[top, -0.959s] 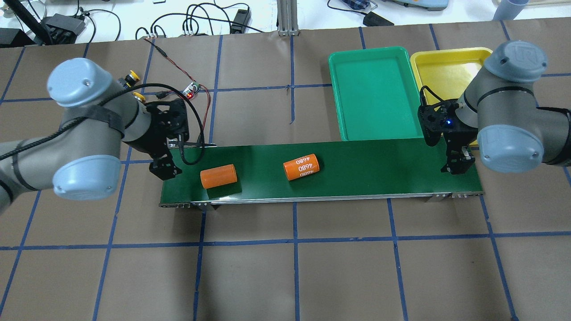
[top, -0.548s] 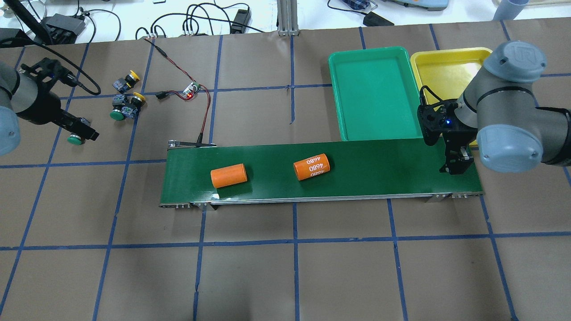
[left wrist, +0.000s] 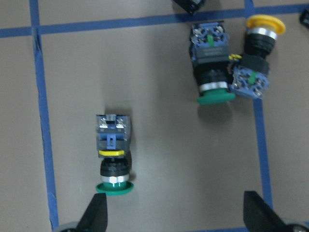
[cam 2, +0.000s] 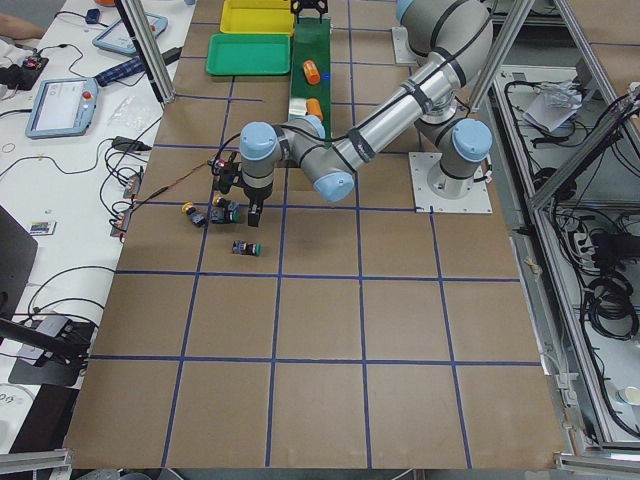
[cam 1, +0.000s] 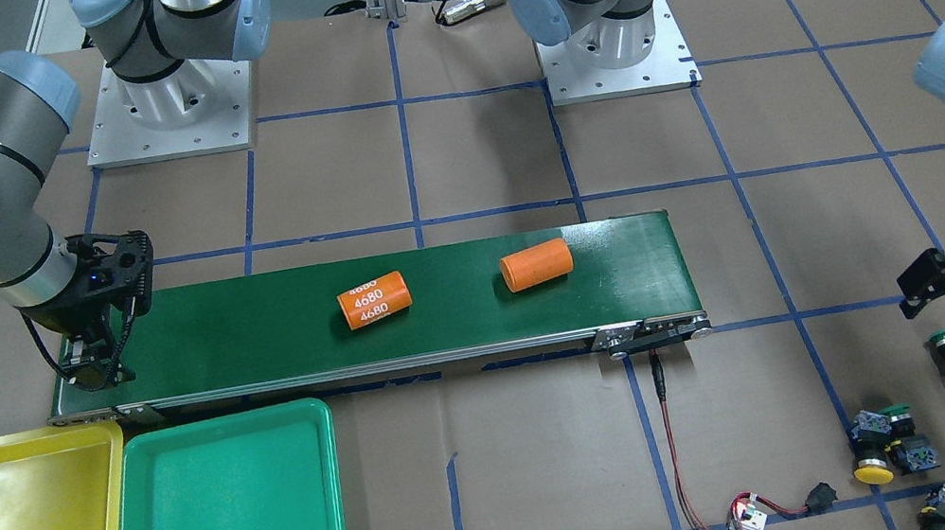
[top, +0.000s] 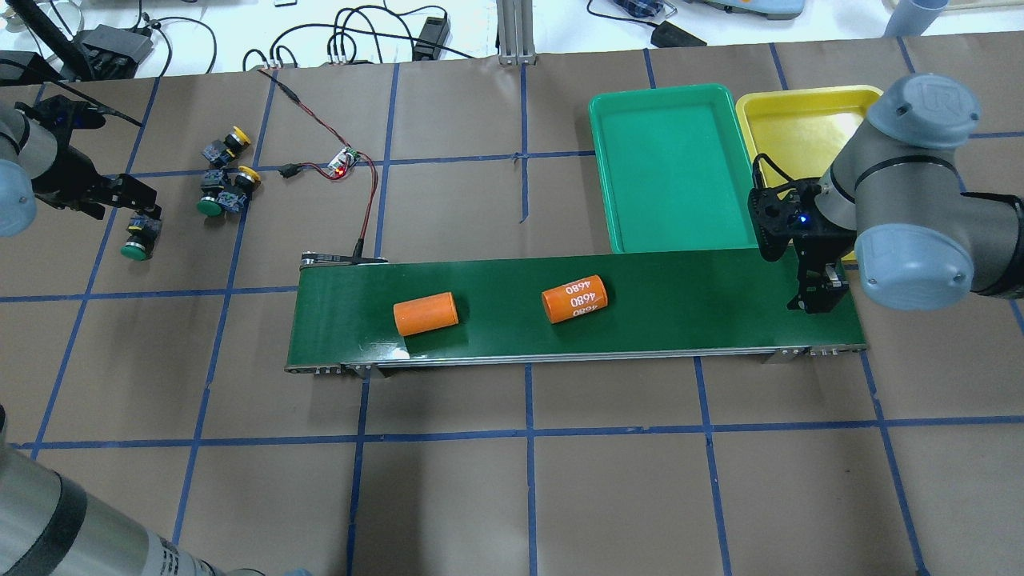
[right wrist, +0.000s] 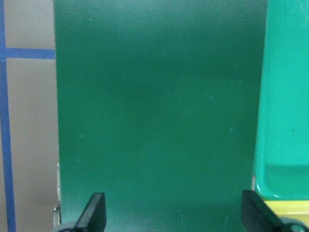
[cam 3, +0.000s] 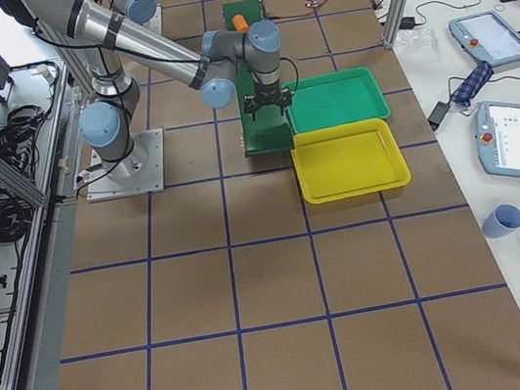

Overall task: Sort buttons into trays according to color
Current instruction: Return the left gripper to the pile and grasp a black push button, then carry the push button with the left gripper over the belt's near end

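Observation:
Several buttons lie on the table at the far left. A lone green button lies on its side. A cluster holds a green button and two yellow buttons. My left gripper is open and empty, hovering just beside the lone green button. My right gripper is open and empty over the right end of the conveyor belt. The green tray and the yellow tray are empty, behind the belt's right end.
Two orange cylinders, one marked 4680, lie on the belt. A small circuit board with red wires runs to the belt's left end. Cables and boxes line the table's far edge.
My left arm swung from the belt's left end out to the buttons at the far left. Both orange cylinders moved right along the belt. The right arm has not moved.

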Robot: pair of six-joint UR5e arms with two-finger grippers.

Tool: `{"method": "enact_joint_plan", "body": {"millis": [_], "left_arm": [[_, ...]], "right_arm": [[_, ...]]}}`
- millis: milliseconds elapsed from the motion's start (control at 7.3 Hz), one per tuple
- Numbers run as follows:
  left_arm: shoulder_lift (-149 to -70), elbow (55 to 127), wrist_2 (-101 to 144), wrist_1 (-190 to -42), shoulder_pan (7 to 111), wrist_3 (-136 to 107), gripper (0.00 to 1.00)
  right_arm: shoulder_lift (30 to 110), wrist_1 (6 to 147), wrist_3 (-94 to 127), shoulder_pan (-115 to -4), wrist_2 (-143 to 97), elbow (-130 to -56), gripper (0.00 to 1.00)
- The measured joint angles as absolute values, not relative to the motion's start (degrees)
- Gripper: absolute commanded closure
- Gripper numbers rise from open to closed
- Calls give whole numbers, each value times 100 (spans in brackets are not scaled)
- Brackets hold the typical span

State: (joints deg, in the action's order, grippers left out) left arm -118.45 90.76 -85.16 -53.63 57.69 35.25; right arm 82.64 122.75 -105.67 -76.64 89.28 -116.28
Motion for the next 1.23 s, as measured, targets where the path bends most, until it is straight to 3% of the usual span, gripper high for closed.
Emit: {"method": "enact_joint_plan", "body": {"millis": [548, 822, 959, 1096, 1233], "left_arm": [[-12735, 8239, -8875, -5339, 5683, 3591, 0], [-12897, 8263, -8885, -5374, 5638, 3593, 5], [-12947, 8290, -8878, -5404, 5633, 3593, 15], [-12975, 8305, -8860, -5447, 5631, 3597, 71], [-12978, 8313, -8847, -5499, 5636, 3605, 95]], "right_arm": [[8267, 12238, -10568, -7664, 8921, -11636, 0], [8266, 12224, -10565, -7664, 8925, -11635, 0], [8268, 12235, -10565, -7664, 8932, -11632, 0], [8269, 12252, -10565, -7664, 8936, -11629, 0], [8270, 12263, -10564, -7664, 8936, -11630, 0]]}}
